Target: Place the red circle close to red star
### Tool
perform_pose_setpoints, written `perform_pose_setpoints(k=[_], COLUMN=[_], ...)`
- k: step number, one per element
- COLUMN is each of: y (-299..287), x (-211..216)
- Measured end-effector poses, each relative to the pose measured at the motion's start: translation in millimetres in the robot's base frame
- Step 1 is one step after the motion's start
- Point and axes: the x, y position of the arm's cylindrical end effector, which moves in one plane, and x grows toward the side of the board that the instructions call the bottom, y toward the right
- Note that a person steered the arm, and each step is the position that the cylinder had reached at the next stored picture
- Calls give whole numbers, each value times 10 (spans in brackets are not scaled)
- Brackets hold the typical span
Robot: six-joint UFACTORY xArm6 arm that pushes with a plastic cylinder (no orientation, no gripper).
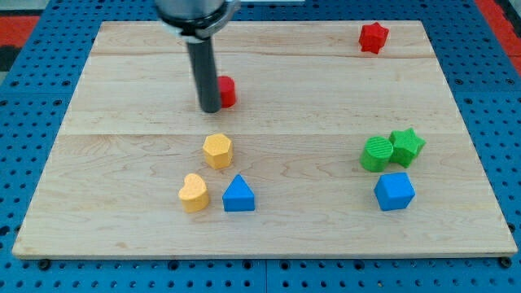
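The red circle (227,91) lies on the wooden board, left of centre toward the view's top, partly hidden behind the rod. My tip (210,108) touches its left side. The red star (374,37) sits far off at the view's top right.
A yellow hexagon (217,150), a yellow heart (194,193) and a blue triangle (238,195) cluster below my tip. A green circle (377,154), a green star (406,146) and a blue cube (394,191) sit at the right. The board (122,98) rests on a blue pegboard.
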Motion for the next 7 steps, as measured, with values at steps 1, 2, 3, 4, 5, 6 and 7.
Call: perform_pose_setpoints(k=[1,2,3,4,5,6,7], y=[398,267,95,531,1095,1613,1754], x=[-275,-450,-626,-938,-1108,-1292,-1323])
